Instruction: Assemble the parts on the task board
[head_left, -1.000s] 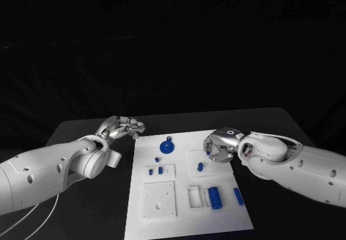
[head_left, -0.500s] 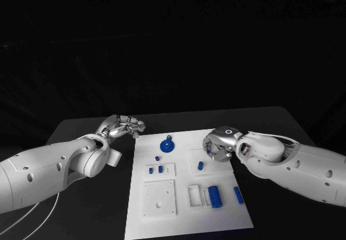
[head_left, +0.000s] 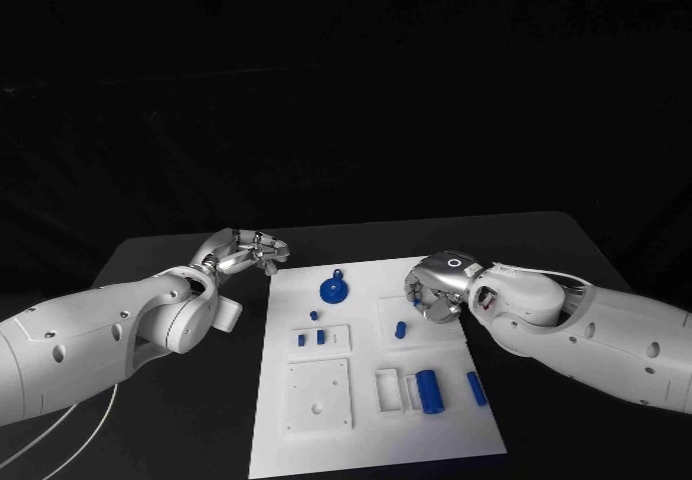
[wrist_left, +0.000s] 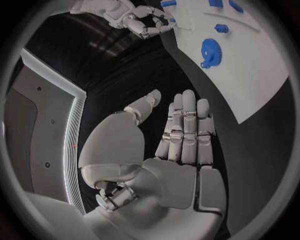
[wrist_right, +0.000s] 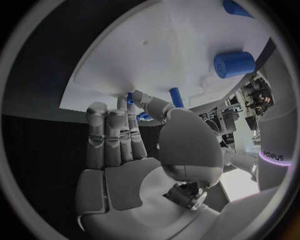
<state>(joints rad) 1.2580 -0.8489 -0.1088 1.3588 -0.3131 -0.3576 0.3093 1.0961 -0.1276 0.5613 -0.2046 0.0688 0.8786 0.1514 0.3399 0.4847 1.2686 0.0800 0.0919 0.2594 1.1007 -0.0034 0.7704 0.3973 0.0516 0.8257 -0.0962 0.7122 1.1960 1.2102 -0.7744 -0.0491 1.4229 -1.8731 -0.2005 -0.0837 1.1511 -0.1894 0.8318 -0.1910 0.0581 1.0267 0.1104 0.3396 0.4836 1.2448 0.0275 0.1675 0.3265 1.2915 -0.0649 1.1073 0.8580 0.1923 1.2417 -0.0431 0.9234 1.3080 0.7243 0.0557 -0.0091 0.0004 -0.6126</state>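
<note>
Under the right hand (head_left: 437, 290), its fingers (wrist_right: 112, 135) partly hide a blue part (wrist_right: 130, 98).

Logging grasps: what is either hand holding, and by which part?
Left hand: nothing. Right hand seems to pinch a small blue part; where on it cannot be told.

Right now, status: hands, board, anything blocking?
Left hand open, off the task board's left edge. Right hand over the board by a small blue part; grip unclear. Blue gear flat on board. Nothing blocking.
</note>
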